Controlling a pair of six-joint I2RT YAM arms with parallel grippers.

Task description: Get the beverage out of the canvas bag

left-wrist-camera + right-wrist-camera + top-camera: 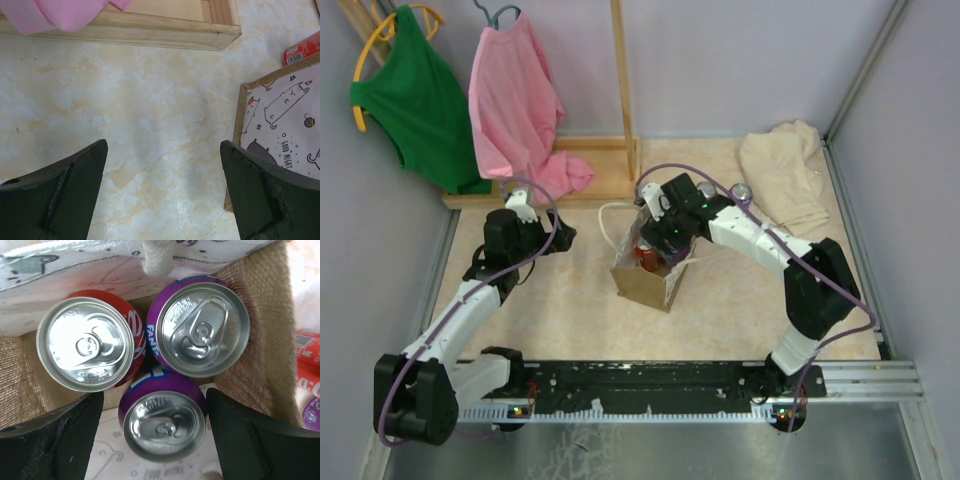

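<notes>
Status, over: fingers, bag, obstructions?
Left fingers open, beside bag. Right fingers open over bag, straddling lower purple can. Red can, second purple crowd it.

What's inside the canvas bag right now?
Three upright cans show: a red can, a purple Fanta can, a second purple can. Their lower parts and anything beneath them are covered.

green top — hung | pink shirt — hung | beige cloth, perhaps crumpled

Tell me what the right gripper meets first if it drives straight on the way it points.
Most likely the lower purple can in the canvas bag, framed by the open right gripper. The red can and upper purple can lie off that line; depth is unclear.
</notes>
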